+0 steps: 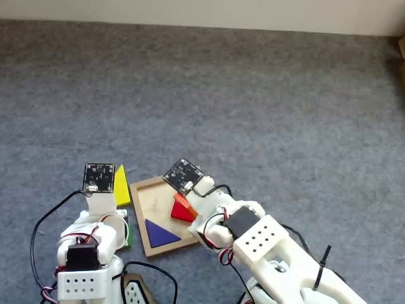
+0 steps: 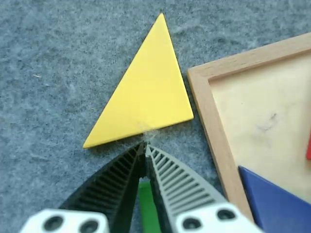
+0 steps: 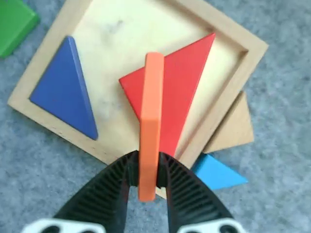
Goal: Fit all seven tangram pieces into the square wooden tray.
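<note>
Right, two seated, five to go.
Blue (image 3: 65, 87) and red (image 3: 182, 92) lie flat in the tray (image 2: 214, 124); the right claw (image 3: 148, 158) pinches orange (image 3: 151, 107) on edge above red. Yellow (image 1: 122, 189) waits at the tray's ten o'clock, green (image 2: 146, 206) at eight under the left claw (image 2: 145, 145), pressed together empty. Cyan (image 3: 216, 172) and, seemingly, a tan piece (image 3: 233, 128) sit just off the rim.

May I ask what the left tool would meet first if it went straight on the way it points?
Probably the yellow triangle, lying flat on the carpet just ahead of the left tool, though the tool's height above it is unclear.
</note>
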`<action>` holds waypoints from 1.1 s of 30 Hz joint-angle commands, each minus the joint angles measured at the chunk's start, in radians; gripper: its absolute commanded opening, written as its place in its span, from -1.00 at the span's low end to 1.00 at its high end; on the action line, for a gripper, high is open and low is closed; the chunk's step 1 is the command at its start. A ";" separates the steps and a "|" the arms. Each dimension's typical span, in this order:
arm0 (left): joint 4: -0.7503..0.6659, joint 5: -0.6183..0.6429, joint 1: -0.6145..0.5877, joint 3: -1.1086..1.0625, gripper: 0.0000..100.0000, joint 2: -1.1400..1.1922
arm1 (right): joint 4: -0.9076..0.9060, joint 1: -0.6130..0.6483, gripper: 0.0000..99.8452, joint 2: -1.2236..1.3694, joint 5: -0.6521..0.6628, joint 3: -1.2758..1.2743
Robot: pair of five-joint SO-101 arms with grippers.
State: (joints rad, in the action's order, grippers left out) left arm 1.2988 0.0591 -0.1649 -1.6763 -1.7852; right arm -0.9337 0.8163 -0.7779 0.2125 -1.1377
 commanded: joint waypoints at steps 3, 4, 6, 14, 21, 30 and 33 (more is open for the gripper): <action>0.006 -0.009 -0.012 -0.021 -0.99 -0.007 | 0.019 0.117 -0.99 -0.030 -0.009 -0.001; 0.006 -0.009 -0.012 -0.021 -0.99 -0.007 | 0.019 0.128 -0.99 -0.030 -0.009 -0.001; 0.006 -0.009 -0.012 -0.021 -0.99 -0.007 | 0.019 0.133 -0.99 -0.030 -0.014 -0.001; 0.006 -0.009 -0.012 -0.021 -0.99 -0.007 | 0.024 0.136 -0.99 -0.030 -0.063 -0.002; 0.006 -0.009 -0.012 -0.021 -0.99 -0.007 | 0.024 0.206 -0.99 -0.028 -0.063 -0.004; 0.006 -0.009 -0.012 -0.021 -0.99 -0.007 | 0.082 0.213 -0.99 0.156 -0.060 0.005; 0.006 -0.009 -0.012 -0.021 -0.99 -0.007 | 0.082 0.213 -0.99 0.206 -0.060 0.007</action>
State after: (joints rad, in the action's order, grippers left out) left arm 1.2988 0.0591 -0.1649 -1.6763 -1.7852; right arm -0.8661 1.0173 -0.6122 0.1573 -1.1408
